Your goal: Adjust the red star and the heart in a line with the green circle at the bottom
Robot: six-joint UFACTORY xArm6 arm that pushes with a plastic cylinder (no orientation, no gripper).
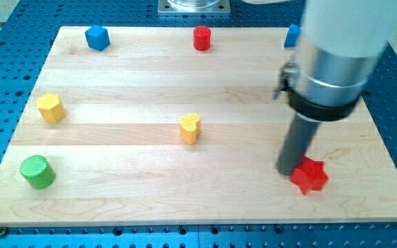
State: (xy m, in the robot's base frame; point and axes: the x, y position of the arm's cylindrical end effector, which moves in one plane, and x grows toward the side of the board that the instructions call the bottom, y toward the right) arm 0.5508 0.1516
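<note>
The red star (pixel 310 176) lies at the view's lower right of the wooden board. My tip (pixel 287 171) rests on the board touching the star's left side. The yellow heart (pixel 191 127) stands near the board's middle, well to the left of my tip. The green circle (pixel 37 171) is a green cylinder at the view's lower left corner, far from my tip.
A yellow block (pixel 51 108) sits at the left edge above the green circle. A blue block (pixel 97 37) is at the top left, a red cylinder (pixel 202 38) at the top middle. Another blue block (pixel 293 35) at the top right is partly hidden by the arm.
</note>
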